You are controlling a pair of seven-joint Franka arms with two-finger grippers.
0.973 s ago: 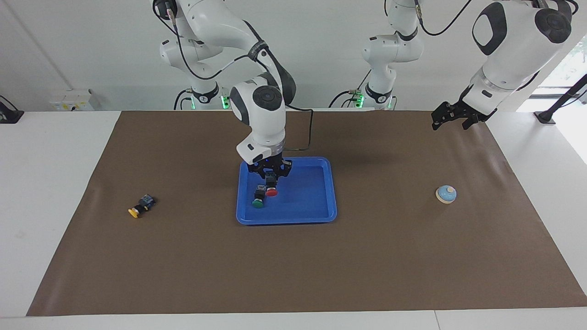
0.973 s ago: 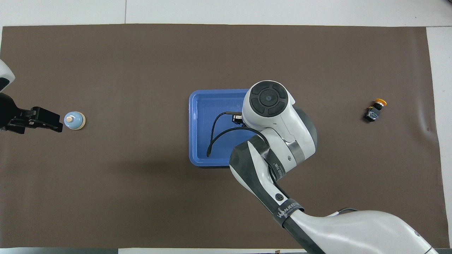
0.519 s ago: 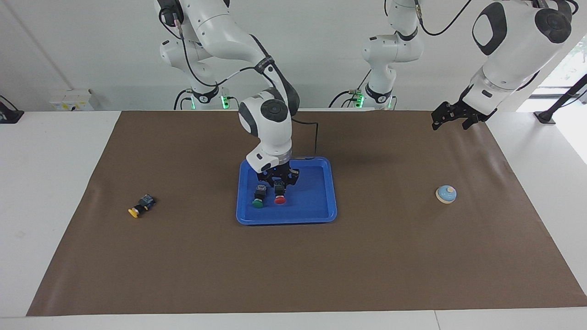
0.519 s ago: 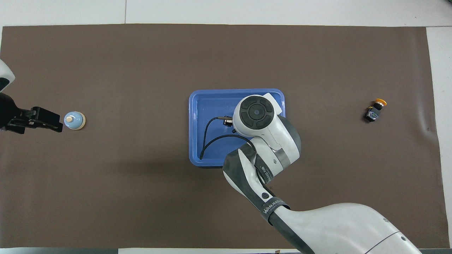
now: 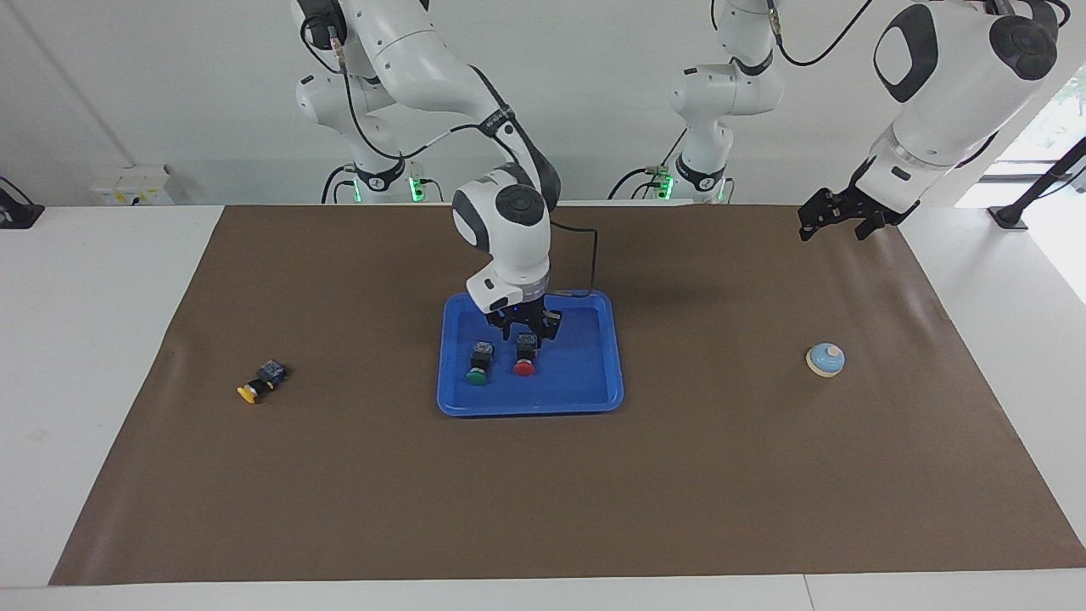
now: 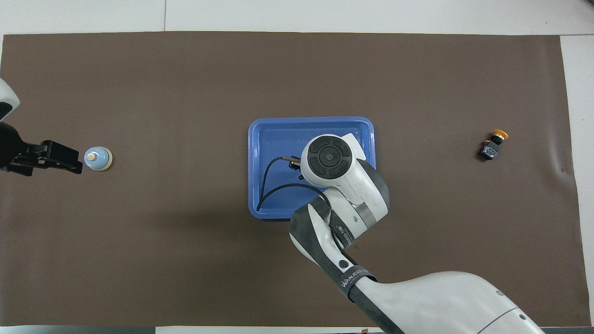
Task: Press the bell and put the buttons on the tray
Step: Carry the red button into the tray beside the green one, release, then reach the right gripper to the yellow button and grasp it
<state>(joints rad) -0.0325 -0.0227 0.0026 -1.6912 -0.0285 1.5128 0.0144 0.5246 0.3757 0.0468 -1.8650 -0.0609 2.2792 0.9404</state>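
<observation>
1. Over the tray [image 5: 594, 399], right gripper [image 5: 526, 329] down at the red button [image 5: 525, 361], fingers seemingly around its black body; release not yet clear.
2. Green button [image 5: 478, 372] already on tray beside it.
3. Next, likely: let go, lift, fetch yellow button [image 5: 259, 382] lying on the surface toward the right arm's end.
4. Left gripper [image 5: 836, 217], open, waiting raised near the bell [image 5: 825, 359].

Brown mat [image 5: 543, 492] covers most of the white table [image 5: 93, 339]. Black stand [image 5: 1031, 197] and wall socket box [image 5: 131, 185] sit at the table's robot-side edge.
</observation>
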